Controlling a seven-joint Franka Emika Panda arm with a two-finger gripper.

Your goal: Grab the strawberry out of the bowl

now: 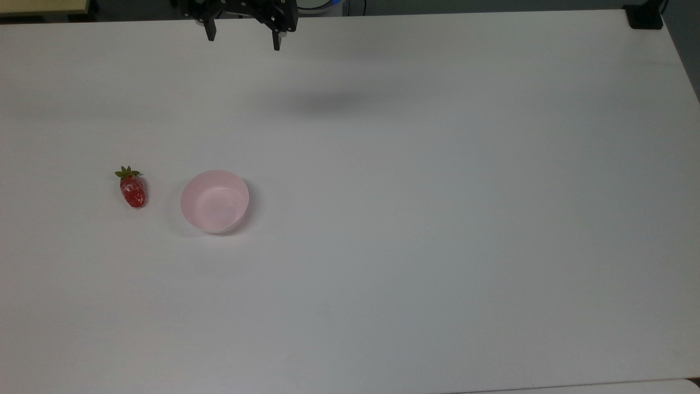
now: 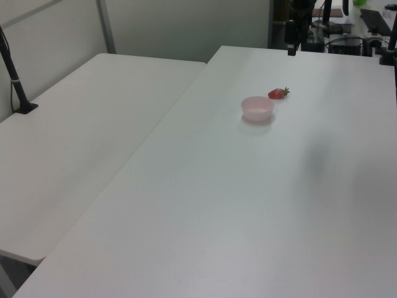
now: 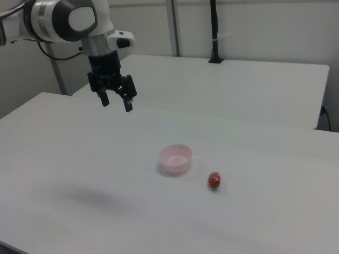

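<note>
Top view: the strawberry (image 1: 133, 189) lies on its side on the white table (image 1: 415, 230), outside the bowl (image 1: 214, 201) and a short way off toward the top view's left, not touching it; its green cap points toward the top edge of the frame. The pale pink bowl stands upright with nothing inside. The gripper (image 1: 243, 39) sits at the top edge of the frame, well apart from both objects, its two black fingers (image 1: 276, 38) spread with nothing between them; a soft shadow lies on the table below it. A black clamp (image 1: 644, 16) sits at the table's far corner on the top view's right. Right view: the gripper (image 3: 115, 101) hangs raised above the table, fingers parted and empty, carried by the white and grey arm (image 3: 69, 21). The bowl (image 3: 176, 159) is near the table's middle, with the strawberry (image 3: 214, 180) just beside it on the right view's right, apart from the rim. A second white table (image 3: 238, 87) stands behind, with a black post (image 3: 214, 32) rising from it. Left view: the strawberry (image 2: 276, 94) lies just behind the bowl (image 2: 257, 108), slightly toward the left view's right.
</note>
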